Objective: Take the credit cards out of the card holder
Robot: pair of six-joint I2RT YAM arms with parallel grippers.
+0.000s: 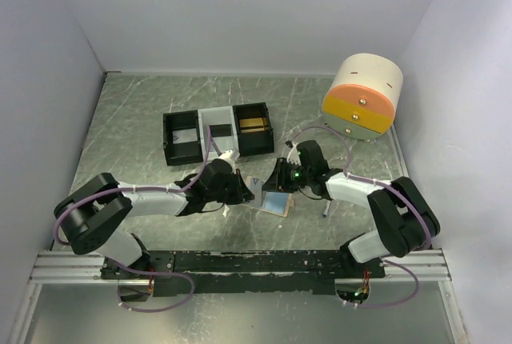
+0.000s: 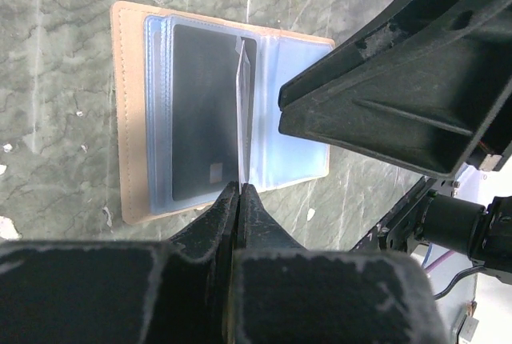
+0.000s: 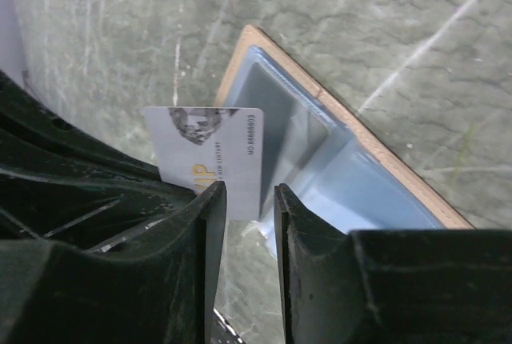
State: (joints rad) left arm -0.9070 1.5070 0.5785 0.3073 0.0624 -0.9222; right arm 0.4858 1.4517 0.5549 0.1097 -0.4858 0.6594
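Observation:
The card holder (image 1: 278, 202) lies open on the table between the two arms, tan outside with pale blue sleeves inside (image 2: 136, 120). A dark card (image 2: 206, 112) sits in its left sleeve. My left gripper (image 2: 240, 190) is shut on the edge of a white card (image 2: 242, 104) marked VIP (image 3: 210, 152), held upright over the holder's fold. My right gripper (image 3: 248, 200) is open, with its jaws a small gap apart just above the holder's (image 3: 352, 176) near edge and beside the white card. In the top view the left gripper (image 1: 250, 192) and the right gripper (image 1: 281, 186) almost meet.
A three-compartment black-and-white tray (image 1: 218, 112) stands behind the grippers, with a gold card (image 1: 254, 125) in its right compartment. A beige cylinder with orange and yellow bands (image 1: 362, 98) stands at the back right. A small white object (image 1: 324, 212) lies by the right arm.

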